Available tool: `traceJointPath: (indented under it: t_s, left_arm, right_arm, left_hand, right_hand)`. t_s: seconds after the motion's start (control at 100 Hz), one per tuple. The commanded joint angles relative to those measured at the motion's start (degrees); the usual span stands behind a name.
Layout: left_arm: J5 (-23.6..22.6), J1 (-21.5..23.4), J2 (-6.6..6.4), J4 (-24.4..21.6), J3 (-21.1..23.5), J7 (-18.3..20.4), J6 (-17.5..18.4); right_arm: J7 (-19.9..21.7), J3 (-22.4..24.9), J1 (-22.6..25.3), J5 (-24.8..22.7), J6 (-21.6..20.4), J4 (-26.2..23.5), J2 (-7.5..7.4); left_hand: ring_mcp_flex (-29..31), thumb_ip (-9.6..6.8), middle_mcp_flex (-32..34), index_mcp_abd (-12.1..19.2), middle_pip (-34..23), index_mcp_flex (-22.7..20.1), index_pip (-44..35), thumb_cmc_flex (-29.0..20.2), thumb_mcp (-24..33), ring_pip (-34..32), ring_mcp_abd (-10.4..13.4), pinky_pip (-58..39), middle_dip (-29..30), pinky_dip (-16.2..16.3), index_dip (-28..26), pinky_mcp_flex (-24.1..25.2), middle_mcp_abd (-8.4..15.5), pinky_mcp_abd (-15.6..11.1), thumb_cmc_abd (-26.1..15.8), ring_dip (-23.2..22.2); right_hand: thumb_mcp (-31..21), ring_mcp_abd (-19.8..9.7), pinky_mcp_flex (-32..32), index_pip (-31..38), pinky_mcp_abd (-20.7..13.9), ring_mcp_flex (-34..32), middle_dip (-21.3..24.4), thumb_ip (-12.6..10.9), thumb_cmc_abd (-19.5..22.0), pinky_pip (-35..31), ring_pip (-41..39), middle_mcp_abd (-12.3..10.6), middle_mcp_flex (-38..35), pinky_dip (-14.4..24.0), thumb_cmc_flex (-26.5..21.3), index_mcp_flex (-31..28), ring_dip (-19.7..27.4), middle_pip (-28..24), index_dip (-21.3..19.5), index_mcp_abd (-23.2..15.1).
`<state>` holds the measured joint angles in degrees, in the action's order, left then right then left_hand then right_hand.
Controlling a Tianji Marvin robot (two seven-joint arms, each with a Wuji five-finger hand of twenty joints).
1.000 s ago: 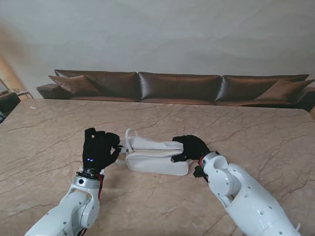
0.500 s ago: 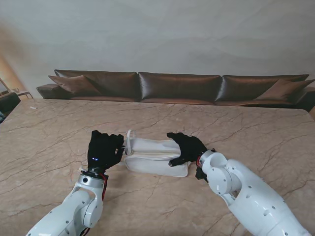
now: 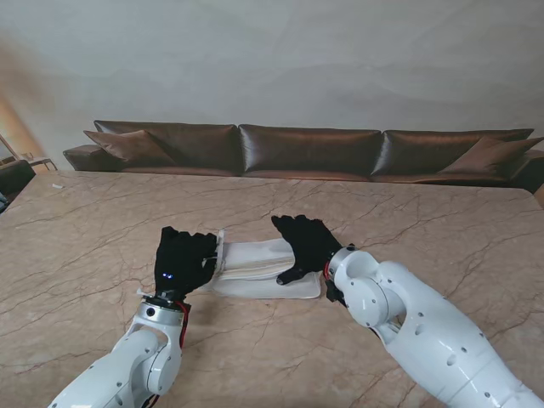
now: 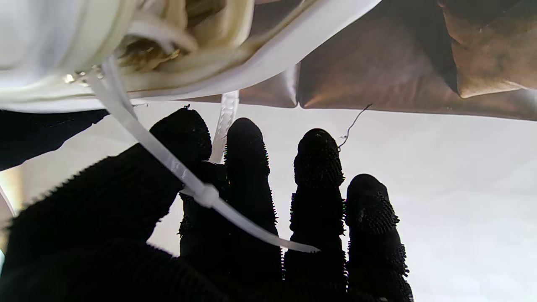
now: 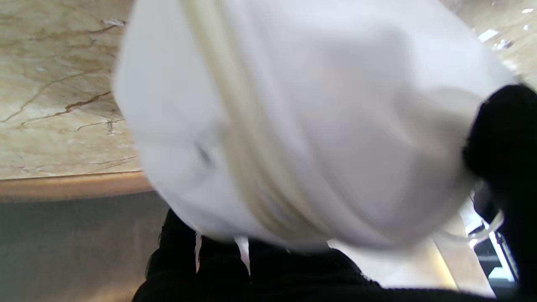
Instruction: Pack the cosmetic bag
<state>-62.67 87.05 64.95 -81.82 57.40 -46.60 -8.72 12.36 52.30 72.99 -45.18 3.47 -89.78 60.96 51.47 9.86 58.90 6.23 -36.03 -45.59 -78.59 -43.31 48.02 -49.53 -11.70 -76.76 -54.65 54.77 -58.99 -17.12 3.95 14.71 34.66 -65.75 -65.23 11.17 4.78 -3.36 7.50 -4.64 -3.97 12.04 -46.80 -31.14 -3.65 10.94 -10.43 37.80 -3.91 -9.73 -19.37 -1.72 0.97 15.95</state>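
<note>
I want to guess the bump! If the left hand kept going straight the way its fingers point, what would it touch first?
Probably the wall behind the sofa: the left hand sits at the white cosmetics bag's end, but its fingers point up and away. Depth is unclear.

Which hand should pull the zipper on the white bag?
Probably the left hand: it sits at the bag's left end, with the white zip-tie pull across its fingers. The right hand lies on the bag.

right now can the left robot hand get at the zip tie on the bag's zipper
Probably yes. The left robot hand sits against the left end of the cosmetics bag, and its wrist view shows the zip tie lying across its fingers, with nothing between.
</note>
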Motion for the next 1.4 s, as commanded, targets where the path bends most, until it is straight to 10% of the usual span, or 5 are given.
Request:
traceJointPath:
  t_s: [0.0,0.94,1.16,1.3,1.39]
  left_arm:
    - [0.3,0.1,0.49,-0.1,-0.2,0.2,-0.2]
    - [2.1,0.2,1.01,-0.4,-0.2,1.0,0.3]
    - [5.8,2.2,1.87,-0.4,1.8,0.6,2.6]
    - [6.7,3.0,2.07,-0.6,2.8,0.6,3.2]
    - [6.9,3.3,2.11,-0.6,3.2,0.4,3.4]
  right_arm:
    - [0.2,0.1,-0.5,-0.4,-0.1,-1.4,-0.03]
    - [-2.3,-12.4,-8.2,5.8,0.1,3.8,1.93]
    - [-5.4,-16.3,-10.4,4.1,-1.8,8.0,2.6]
    - [-12.2,-18.1,-11.1,2.3,-2.4,11.6,3.99]
    - [-18.2,-19.0,-11.3,1.2,-2.2,14.1,5.33]
  left_hand:
    - [1.2,-2.57,1.2,6.0,-2.3,-0.1,3.7,-10.4,15.8,-1.0,0.4,-2.2,-0.3,0.6,2.2,0.0,-0.1,1.0,-2.5,0.3]
    - [2.2,-3.18,2.3,5.7,-12.8,0.0,4.3,-8.6,16.6,-6.4,1.3,-3.7,-0.4,0.5,0.8,-1.0,-2.0,1.6,-2.9,2.9]
    - [2.0,-2.94,2.1,5.6,-12.2,0.8,4.0,-8.8,15.9,-6.4,1.2,-3.8,0.9,0.5,2.0,-1.1,-1.5,1.4,-3.3,3.4]
    - [1.8,-2.85,1.9,5.8,-12.2,1.2,3.8,-8.8,15.8,-6.4,1.2,-3.8,1.1,0.5,2.8,-0.9,-1.5,1.4,-3.4,3.4]
    - [1.7,-2.79,1.8,5.9,-12.2,1.3,3.6,-8.8,15.6,-6.5,1.3,-3.7,1.1,0.6,3.0,-0.8,-1.3,1.3,-3.5,3.4]
  right_hand:
    - [-1.0,-1.6,2.1,-1.2,-1.6,1.9,0.9,1.1,-0.7,1.9,2.7,0.9,3.3,-1.0,2.8,-0.7,1.2,2.9,1.0,0.9]
    - [-2.7,2.8,0.7,-0.8,2.5,-1.4,4.4,1.6,-2.9,-0.8,-2.1,5.8,-0.7,1.1,2.1,-0.8,0.6,4.2,0.6,3.6]
    - [-1.5,-0.1,-1.0,0.3,1.6,-5.9,-3.1,1.1,-1.8,-4.9,-5.6,-0.8,1.1,3.4,1.2,-0.6,-2.4,-6.9,-0.4,0.5]
    - [-1.1,-5.8,-5.2,6.5,1.9,-13.6,-18.0,0.5,-1.7,-12.5,-15.8,-9.0,0.0,8.2,-1.3,1.0,-12.2,-36.5,-32.6,-6.1]
    - [-0.1,-8.3,-9.8,18.2,3.7,-22.8,-22.8,-0.5,0.4,-18.2,-25.6,-13.5,-12.8,10.8,-5.2,-7.8,-18.8,-42.3,-32.8,-12.5]
